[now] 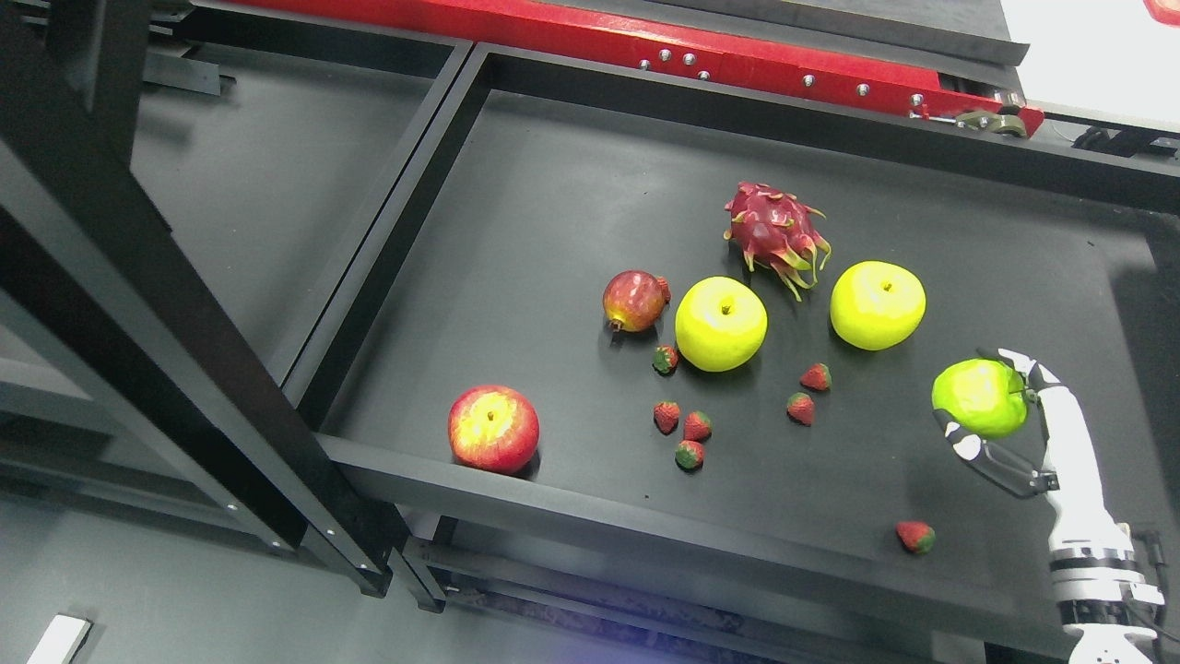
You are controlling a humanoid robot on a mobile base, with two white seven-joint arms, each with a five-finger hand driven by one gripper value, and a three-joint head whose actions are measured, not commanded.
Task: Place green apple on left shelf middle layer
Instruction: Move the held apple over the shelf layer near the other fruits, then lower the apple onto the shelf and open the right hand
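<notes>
So the left shelf (267,184) sits empty way off to the left of the red apple (493,429), which I'll use as the anchor here. Right of that apple there's a pomegranate (634,301), a bunch of strawberries (682,429), two yellow apples (721,324) and a dragon fruit (776,233) further back. Far right of the red apple, the right hand (991,415) has its fingers wrapped around the green apple (981,397) — looks like a decent clench, with the apple seemingly just clear of the tray (553,212). To do this carry well I'd keep the grip firm and travel high over all that fruit, then clear the black divider bar (387,240) left of the red apple before lowering — no dragging across strawberries.
</notes>
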